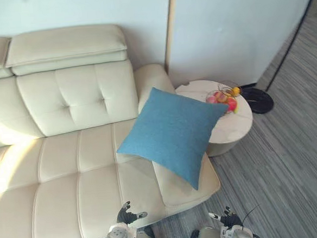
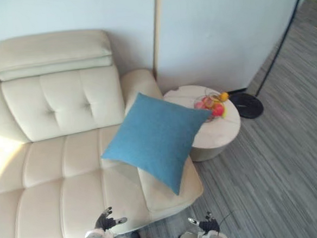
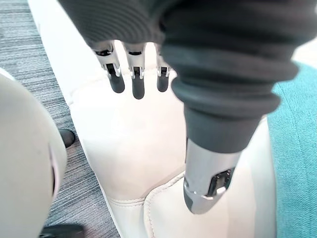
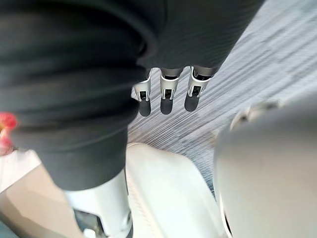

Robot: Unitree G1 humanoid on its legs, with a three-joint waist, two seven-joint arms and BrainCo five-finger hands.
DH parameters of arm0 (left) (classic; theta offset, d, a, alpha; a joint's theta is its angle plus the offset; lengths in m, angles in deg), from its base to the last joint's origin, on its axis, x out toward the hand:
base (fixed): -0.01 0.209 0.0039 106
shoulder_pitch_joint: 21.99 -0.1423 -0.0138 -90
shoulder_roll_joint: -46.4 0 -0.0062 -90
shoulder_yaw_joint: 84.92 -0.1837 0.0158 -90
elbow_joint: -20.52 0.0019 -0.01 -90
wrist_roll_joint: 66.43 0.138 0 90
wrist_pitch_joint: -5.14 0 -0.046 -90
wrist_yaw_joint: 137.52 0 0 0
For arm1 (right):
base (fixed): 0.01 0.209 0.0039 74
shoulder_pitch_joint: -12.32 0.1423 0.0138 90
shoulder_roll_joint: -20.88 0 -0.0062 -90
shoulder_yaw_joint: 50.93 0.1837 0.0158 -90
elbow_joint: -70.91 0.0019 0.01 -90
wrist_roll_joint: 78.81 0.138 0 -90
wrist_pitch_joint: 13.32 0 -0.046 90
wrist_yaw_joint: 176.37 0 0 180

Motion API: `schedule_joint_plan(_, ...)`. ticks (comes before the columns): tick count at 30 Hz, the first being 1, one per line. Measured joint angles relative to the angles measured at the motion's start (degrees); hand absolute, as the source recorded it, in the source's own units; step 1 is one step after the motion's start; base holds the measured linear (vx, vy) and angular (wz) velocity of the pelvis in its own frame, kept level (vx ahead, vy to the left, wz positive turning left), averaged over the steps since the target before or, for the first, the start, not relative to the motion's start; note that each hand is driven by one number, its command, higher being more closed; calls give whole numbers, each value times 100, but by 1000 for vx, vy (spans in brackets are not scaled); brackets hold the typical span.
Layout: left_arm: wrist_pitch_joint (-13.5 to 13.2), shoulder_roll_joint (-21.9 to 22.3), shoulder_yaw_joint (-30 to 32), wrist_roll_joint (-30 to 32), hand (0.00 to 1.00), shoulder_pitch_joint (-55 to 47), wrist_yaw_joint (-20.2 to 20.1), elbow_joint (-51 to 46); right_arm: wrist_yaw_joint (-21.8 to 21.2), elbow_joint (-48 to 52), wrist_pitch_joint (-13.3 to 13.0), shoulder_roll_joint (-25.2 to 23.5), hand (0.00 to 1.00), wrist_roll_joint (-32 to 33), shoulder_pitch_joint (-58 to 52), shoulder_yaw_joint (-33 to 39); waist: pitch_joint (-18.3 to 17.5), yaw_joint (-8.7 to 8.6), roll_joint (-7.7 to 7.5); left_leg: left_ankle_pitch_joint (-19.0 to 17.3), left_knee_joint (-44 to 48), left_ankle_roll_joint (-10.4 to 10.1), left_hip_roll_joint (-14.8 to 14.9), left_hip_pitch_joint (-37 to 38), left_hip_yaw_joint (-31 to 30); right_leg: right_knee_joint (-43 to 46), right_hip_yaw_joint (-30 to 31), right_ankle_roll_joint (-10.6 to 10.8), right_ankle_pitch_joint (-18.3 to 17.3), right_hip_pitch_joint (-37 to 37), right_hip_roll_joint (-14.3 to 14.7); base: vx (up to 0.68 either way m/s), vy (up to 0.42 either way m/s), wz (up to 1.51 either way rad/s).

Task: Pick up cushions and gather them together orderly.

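Found a blue cushion (image 1: 173, 134) lying aslant across the right armrest of the sofa (image 1: 70, 174), one corner out over the end seat, with its 3 o'clock corner reaching toward the round table (image 1: 241, 130) and a bowl of fruit (image 1: 225, 98).

Judged the cushion light, soft and squashy, with woven cloth unlikely to slip. Expected sagging if pinched by one corner, so better taken by two opposite edges or scooped from beneath, minding the fragile-looking bowl.

Saw both hands low at 6 o'clock, well apart from the cushion. Read the left hand (image 1: 126, 215), by the seat's front edge, as relaxed, fingers (image 3: 136, 84) straight and empty. Read the right hand (image 1: 226, 217), above the floor (image 1: 292, 169), the same way, straight-fingered and holding nothing.

Could not make out the cushion's underside, nor contact between its corner and the bowl. Lost the sofa past the 9 o'clock edge, so could not rule out more cushions there.
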Motion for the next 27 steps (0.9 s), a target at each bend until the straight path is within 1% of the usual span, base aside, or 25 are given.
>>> schedule_joint_plan(1,-21,62,12,0,0,-53,4,1,2,27,-12,47,0,20,13,8,-76,10,106,48,-129,-76,89,12,-52,-239,-74,-41,32,71,118,109,-146,-5)
schedule_joint_plan(2,-21,97,12,0,0,-77,2,7,1,23,-10,63,0,23,50,7,-107,10,164,112,-258,-160,174,15,-52,-430,-104,-108,99,92,241,125,-173,-8)
schedule_joint_plan(3,-20,102,10,0,0,-80,-6,7,1,22,-9,60,0,27,61,7,-130,10,206,136,-301,-186,200,21,-56,-494,-125,-128,113,111,279,116,-183,-5)
schedule_joint_plan(4,-20,117,12,0,0,-92,-6,8,1,21,-5,45,0,35,54,7,-130,-21,222,192,-441,-241,264,94,-81,-664,-174,-167,184,232,396,82,-118,1)
schedule_joint_plan(5,-22,118,13,-2,0,-96,-5,8,0,24,-5,38,0,39,48,7,-130,-20,217,225,-523,-277,293,177,-98,-779,-188,-172,217,325,453,84,-110,5)
schedule_joint_plan(7,-22,112,22,-3,0,-115,-2,8,7,55,-5,45,0,60,-25,8,-176,-21,152,278,-701,-335,349,317,-147,-1042,-254,-196,276,527,574,86,-87,7)
schedule_joint_plan(9,-23,97,21,-6,0,-90,2,-7,34,342,-1,47,0,162,-49,-15,-189,-36,121,302,-769,-346,352,323,-182,-1209,-275,-203,345,585,612,76,-38,3)
schedule_joint_plan(10,-27,86,22,-7,0,-73,9,-24,67,844,-17,58,0,227,-116,-58,-192,-41,126,332,-826,-339,336,328,-184,-1315,-286,-184,398,619,620,50,4,3)
schedule_joint_plan(11,-29,73,24,-10,0,-57,14,-46,74,1053,-36,65,0,239,-139,-78,-193,-45,129,348,-854,-337,324,335,-190,-1362,-297,-179,418,638,620,42,18,9)
schedule_joint_plan(13,-49,-56,119,-16,0,-138,56,-437,103,2027,-139,122,0,264,-172,-243,-194,-45,133,393,-960,-311,274,360,-203,-1515,-326,-166,491,694,617,41,36,8)
schedule_joint_plan(14,-53,-90,162,-17,0,-156,63,-529,103,2191,-161,143,0,264,-171,-283,-195,-44,133,398,-972,-305,268,361,-204,-1546,-331,-164,507,706,616,29,39,5)
schedule_joint_plan(15,-69,-182,273,-21,0,-177,94,-769,100,2583,-208,181,0,264,-156,-326,-197,-37,135,445,-1051,-305,245,376,-216,-1636,-353,-150,551,736,616,15,22,11)
schedule_joint_plan(17,-117,-363,485,-21,0,-207,171,-1330,95,3040,-354,200,0,260,-115,-347,-197,-34,136,529,-1182,-282,202,369,-286,-1781,-431,-147,615,777,616,7,22,18)
schedule_joint_plan(19,-153,-480,670,-20,0,-214,182,-1753,78,3301,-379,200,0,259,-59,-372,-202,-29,143,605,-1303,-274,174,364,-349,-1864,-485,-137,658,785,616,0,12,16)
schedule_joint_plan(20,-206,-577,781,-20,0,-214,252,-2053,39,3432,-381,204,0,260,-28,-444,-201,-26,145,649,-1375,-270,163,362,-372,-1911,-520,-133,680,783,618,0,9,13)
schedule_joint_plan(23,-253,-687,1031,-20,0,-89,310,-2506,-17,3511,-379,202,0,264,100,-518,-195,13,161,709,-1485,-263,138,347,-395,-2030,-552,-127,742,785,629,-2,8,5)
schedule_joint_plan(27,-253,-796,1096,-18,0,383,422,-2719,2,3589,-378,209,0,313,346,-519,-177,14,184,815,-1548,-239,98,144,-529,-2069,-721,-128,780,656,625,-19,7,19)
